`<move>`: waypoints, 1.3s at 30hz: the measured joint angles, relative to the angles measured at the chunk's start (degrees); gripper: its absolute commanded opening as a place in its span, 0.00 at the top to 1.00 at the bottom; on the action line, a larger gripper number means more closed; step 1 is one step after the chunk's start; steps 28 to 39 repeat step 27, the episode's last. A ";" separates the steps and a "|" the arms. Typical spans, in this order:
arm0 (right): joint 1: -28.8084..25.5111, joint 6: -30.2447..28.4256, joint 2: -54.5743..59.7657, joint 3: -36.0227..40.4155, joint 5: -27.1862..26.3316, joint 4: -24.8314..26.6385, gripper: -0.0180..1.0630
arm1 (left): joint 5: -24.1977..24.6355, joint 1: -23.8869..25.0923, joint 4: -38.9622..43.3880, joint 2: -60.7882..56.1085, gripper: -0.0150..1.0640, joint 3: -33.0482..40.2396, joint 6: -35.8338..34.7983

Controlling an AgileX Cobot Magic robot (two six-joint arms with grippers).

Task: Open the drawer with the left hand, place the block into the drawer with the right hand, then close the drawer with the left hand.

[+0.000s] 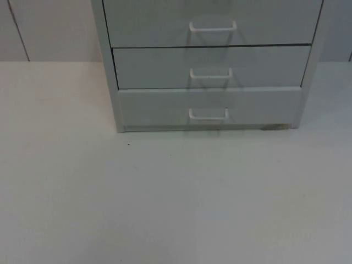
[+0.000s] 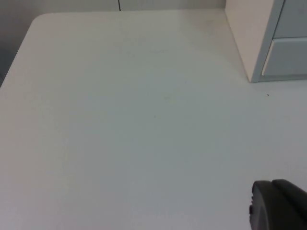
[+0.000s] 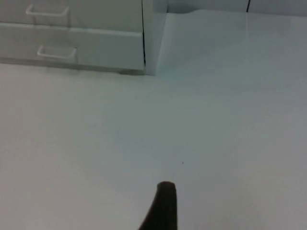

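Observation:
A pale grey drawer cabinet (image 1: 116, 82) stands at the back of the white table. Three drawer fronts face me, each with a white bar handle: the upper drawer (image 1: 165, 22), the middle drawer (image 1: 159, 67) and the bottom drawer (image 1: 159, 107). All three look pushed in. The left wrist view has the cabinet's side and front corner (image 2: 249, 43), with my left gripper (image 2: 278, 207) high over bare table well to the cabinet's left. From the right wrist view the lower drawers (image 3: 96, 45) are seen with my right gripper (image 3: 163, 206) above the table, in front of the cabinet's right corner.
White table top (image 1: 176, 198) stretches in front of the cabinet. The table's rounded far-left corner (image 2: 41, 19) and left edge lie beyond my left gripper. The grey partition wall (image 1: 44, 27) stands behind the cabinet.

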 measured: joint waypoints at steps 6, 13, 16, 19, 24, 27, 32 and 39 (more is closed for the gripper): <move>0.00 0.00 0.00 0.14 -0.62 0.00 0.32 | 0.00 0.00 0.00 0.00 0.99 0.00 0.00; 0.00 0.00 0.00 0.14 -0.73 0.00 0.32 | 0.00 0.00 0.00 0.00 0.99 0.00 0.00; 0.00 0.00 0.00 0.14 -0.73 0.00 0.32 | 0.00 0.00 0.00 0.00 0.99 0.00 0.00; 0.00 0.00 0.00 0.14 -0.73 0.00 0.22 | 0.00 0.00 0.00 0.00 0.92 0.00 0.00; 0.00 0.00 0.00 0.14 -0.73 0.00 0.01 | 0.00 0.00 0.00 0.00 0.48 0.00 0.00; 0.00 0.00 0.00 0.14 -0.73 0.00 0.01 | 0.00 0.00 0.00 0.00 0.11 0.00 0.00; 0.00 0.00 0.00 0.14 -0.73 0.00 0.01 | 0.00 0.00 0.00 0.00 0.11 0.00 0.00; 0.00 0.00 0.00 0.14 -0.73 0.00 0.01 | 0.00 0.00 0.00 0.00 0.11 0.00 0.00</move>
